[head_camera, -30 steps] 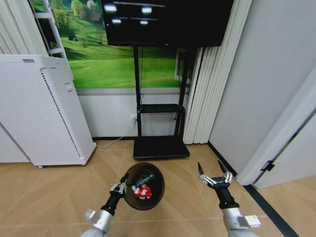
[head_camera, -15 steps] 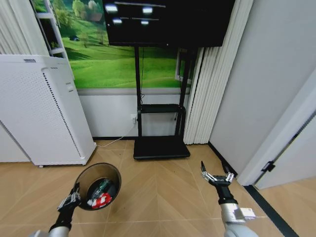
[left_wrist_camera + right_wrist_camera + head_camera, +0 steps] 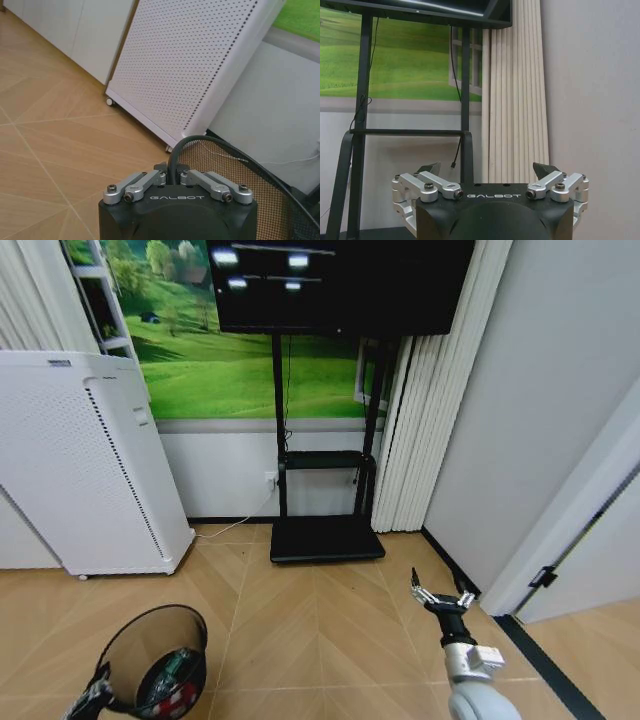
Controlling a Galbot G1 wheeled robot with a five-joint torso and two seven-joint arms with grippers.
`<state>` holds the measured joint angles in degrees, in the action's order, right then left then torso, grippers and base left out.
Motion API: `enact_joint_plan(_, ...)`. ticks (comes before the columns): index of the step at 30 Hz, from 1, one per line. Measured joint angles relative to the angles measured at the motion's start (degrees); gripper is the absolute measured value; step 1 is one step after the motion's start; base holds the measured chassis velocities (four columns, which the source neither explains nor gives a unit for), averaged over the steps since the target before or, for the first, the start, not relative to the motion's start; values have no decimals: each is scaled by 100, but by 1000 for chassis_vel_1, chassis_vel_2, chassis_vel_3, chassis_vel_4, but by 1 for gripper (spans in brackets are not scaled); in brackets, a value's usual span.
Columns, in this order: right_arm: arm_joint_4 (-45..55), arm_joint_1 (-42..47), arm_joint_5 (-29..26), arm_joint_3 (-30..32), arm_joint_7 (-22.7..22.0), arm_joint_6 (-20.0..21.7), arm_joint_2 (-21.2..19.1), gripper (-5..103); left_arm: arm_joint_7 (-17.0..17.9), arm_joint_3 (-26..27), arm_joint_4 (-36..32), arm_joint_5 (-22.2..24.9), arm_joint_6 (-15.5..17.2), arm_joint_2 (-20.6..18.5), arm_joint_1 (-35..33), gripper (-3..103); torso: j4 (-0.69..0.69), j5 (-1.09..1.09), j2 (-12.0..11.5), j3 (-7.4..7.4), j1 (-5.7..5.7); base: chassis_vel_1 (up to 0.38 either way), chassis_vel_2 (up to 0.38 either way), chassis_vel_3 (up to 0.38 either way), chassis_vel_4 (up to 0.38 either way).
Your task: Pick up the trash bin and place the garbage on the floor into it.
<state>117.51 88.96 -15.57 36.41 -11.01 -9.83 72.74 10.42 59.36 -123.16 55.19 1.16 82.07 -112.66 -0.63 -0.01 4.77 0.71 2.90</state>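
Trash bin (image 3: pixel 150 660) beside white perforated appliance (image 3: pixel 85 465); left gripper (image 3: pixel 172 172) gripping rim.

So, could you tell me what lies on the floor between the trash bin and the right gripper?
Nothing: in the head view, only bare wooden floor lies between the trash bin, held by the left gripper, and the open right gripper.

Left hand (image 3: pixel 97 692) low, left of the TV stand (image 3: pixel 325 495) — clamped on the trash bin (image 3: pixel 150 660) rim; right hand (image 3: pixel 444 596) spread, empty — right of it.
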Motion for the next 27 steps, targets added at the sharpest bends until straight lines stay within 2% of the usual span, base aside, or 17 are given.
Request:
enact_joint_plan(7, -52, -13, 54, -56, 8, 26, 23, 100, 81, 214, 117, 204, 48, 21, -73, 7, -1, 0, 0, 0, 0, 0, 0, 0, 0)
enact_joint_plan(11, -177, 20, 127, -65, 29, -4, 34, 100, 101, 326, 269, 170, -129, 92, -60, 7, -1, 1, -1, 0, 0, 0, 0, 0, 0)
enact_joint_plan(17, -258, 4, 106, -66, 21, -6, 33, 100, 50, 464, 443, 151, -176, 40, 4, 7, -1, 0, -1, 0, 0, 81, 85, -80, -81)
enact_joint_plan(24, -340, -3, 71, -54, 21, -51, 25, 100, -179, 629, 654, 147, -277, -84, 90, 7, 1, 0, -1, 1, 1, 189, 203, -182, -195)
enact_joint_plan(26, -376, 3, 48, -34, 20, -102, 18, 100, -312, 675, 834, 88, -474, -138, 159, 7, -3, 0, -1, 1, 0, 225, 230, -255, -257)
enact_joint_plan(27, -376, 3, 48, -34, 20, -102, 18, 100, -312, 675, 834, 88, -474, -138, 159, 7, -3, 0, -1, 1, 0, 236, 220, -289, -286)
